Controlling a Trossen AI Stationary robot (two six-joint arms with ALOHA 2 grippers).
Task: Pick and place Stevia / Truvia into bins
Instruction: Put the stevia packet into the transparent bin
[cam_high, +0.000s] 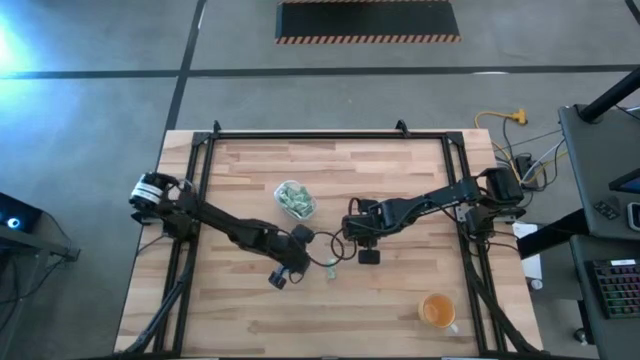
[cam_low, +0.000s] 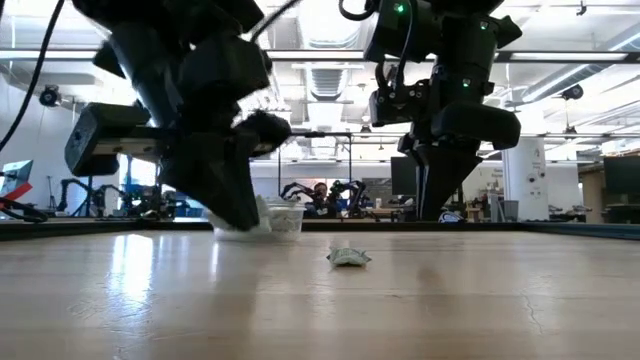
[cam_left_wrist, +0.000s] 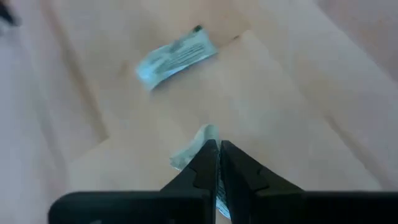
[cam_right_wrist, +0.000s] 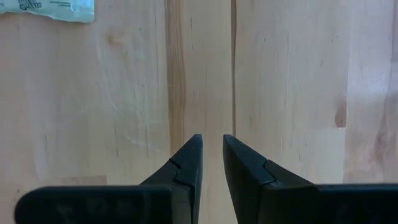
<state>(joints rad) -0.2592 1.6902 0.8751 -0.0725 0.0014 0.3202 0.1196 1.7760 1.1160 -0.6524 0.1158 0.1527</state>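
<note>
My left gripper is shut on one pale green and white Stevia packet, low over the table's middle. A second packet lies flat on the wood just beyond it. The clear bin stands farther back with several packets inside. My right gripper hangs above bare wood to the right of the loose packet. Its fingers stand a narrow gap apart with nothing between them. Another packet's edge shows at that view's border. My left gripper pinches the packet by one end between its two fingertips, coming slanting down from the table's left. The packet's other end sticks out to one side of the fingers. Whether the packet hangs clear of the wood I cannot tell.
An orange cup with a handle stands near the front right corner. A black frame runs along the table's far and side edges. Bare wood lies between the grippers and the near edge.
</note>
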